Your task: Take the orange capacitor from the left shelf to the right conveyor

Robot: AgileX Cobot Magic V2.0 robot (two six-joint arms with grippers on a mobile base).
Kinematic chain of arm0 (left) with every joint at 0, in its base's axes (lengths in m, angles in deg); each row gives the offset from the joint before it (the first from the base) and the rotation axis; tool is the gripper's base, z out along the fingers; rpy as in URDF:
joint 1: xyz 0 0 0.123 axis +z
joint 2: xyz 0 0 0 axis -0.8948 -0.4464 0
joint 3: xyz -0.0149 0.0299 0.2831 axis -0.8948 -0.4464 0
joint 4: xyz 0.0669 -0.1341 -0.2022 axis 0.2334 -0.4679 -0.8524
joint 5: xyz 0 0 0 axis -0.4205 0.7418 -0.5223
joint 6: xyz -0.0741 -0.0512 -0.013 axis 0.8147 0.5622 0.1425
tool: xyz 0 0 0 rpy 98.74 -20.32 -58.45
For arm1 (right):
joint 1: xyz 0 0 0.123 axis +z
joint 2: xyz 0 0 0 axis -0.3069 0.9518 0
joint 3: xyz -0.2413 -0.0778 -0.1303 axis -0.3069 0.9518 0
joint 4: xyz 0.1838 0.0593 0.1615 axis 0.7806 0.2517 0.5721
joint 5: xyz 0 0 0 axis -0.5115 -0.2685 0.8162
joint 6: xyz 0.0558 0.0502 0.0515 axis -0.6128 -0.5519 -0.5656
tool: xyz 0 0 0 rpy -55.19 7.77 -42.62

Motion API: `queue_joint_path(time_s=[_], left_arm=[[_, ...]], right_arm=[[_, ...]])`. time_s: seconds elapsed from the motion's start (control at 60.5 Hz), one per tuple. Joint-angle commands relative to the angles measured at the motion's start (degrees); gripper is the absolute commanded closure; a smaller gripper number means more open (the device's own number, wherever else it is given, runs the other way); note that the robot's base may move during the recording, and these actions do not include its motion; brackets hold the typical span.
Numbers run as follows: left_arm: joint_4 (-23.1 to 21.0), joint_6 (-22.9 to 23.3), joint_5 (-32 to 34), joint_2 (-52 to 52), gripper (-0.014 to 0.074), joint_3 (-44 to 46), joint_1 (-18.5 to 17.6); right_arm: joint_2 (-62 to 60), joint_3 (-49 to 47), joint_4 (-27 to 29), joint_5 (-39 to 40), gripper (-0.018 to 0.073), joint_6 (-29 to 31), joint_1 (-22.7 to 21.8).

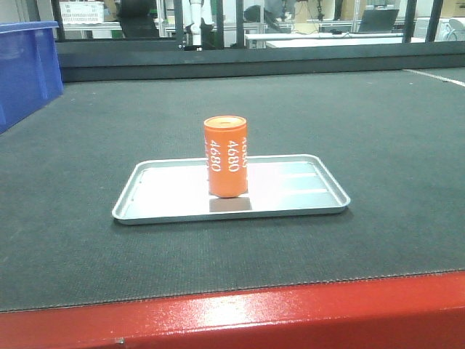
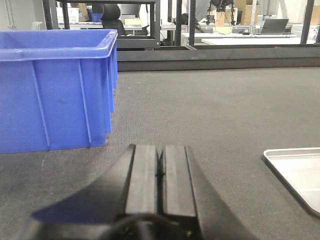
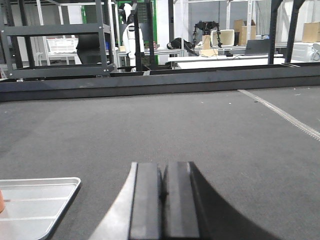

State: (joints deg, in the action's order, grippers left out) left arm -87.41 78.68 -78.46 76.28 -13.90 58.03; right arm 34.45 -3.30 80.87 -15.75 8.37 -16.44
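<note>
I noted both tools, left [image 2: 160,172] and right [image 3: 162,187], pressed together; orange capacitor [image 1: 226,156] stood upright, needing spread approach

I am holding my left gripper [image 2: 160,172] low and level, pointing toward the far side, its two black fingers [image 2: 142,180] pressed flat together with no gap between them. I am keeping my right gripper [image 3: 162,192] in the same pose, low and facing far, its fingers [image 3: 146,197] closed against each other and gripping nothing.
</note>
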Motion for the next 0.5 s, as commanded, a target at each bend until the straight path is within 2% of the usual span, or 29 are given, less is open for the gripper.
queue_joint_path(time_s=[0.0,0.215,0.479], left_arm=[[-0.31,0.00,4.84,-0.58,0.0701,0.45,-0.17],[-0.31,0.00,4.84,-0.58,0.0701,0.45,-0.17],[-0.31,0.00,4.84,-0.58,0.0701,0.45,-0.17]], right_arm=[[-1.21,0.13,0.69,5.04,0.0502,1.45,0.02],[-1.21,0.13,0.54,7.25,0.0502,1.45,0.02],[-1.21,0.13,0.49,5.60,0.0502,1.52,0.02]])
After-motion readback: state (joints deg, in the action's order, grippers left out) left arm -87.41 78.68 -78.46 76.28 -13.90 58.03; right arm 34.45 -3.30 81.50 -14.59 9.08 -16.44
